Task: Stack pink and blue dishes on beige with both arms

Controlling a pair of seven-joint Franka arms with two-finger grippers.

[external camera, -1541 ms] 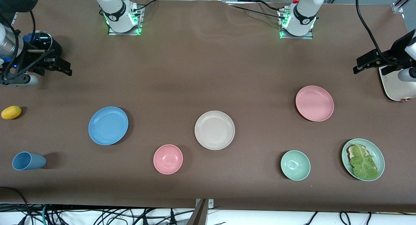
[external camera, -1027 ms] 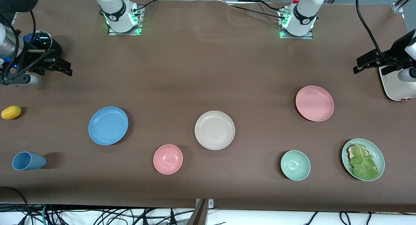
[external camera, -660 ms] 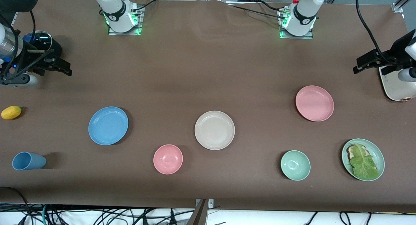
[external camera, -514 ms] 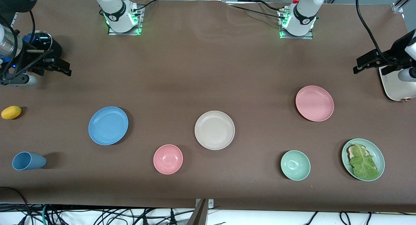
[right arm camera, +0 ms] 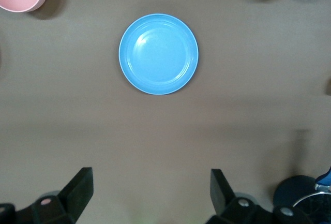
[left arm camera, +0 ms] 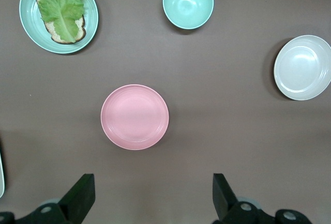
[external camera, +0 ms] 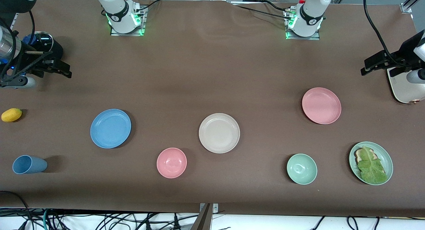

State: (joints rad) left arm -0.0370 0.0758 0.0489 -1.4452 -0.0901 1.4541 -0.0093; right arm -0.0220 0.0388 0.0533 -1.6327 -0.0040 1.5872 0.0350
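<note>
Front view: beige plate [external camera: 219, 133] sits mid-counter, a sensible stacking spot since both arms can reach it. Blue plate [external camera: 110, 128] lies toward the right arm's end, pink plate [external camera: 321, 105] toward the left arm's end and a little farther from the camera; one plate per arm, probably. Nothing stacked yet. Right hand [external camera: 54, 68] hangs over the counter's edge area near a dark round object, well apart from the blue plate; left hand [external camera: 377, 64] is up over its own end beside a white appliance [external camera: 403, 88]. Left wrist view: left hand [left arm camera: 151, 200] has fingers spread wide, empty, pink plate [left arm camera: 135, 116] lying between their line and a green bowl [left arm camera: 188, 1]. Right wrist view: right hand [right arm camera: 149, 198] likewise spread and empty, blue plate [right arm camera: 158, 54] lined up ahead, ready for a descent.
</note>
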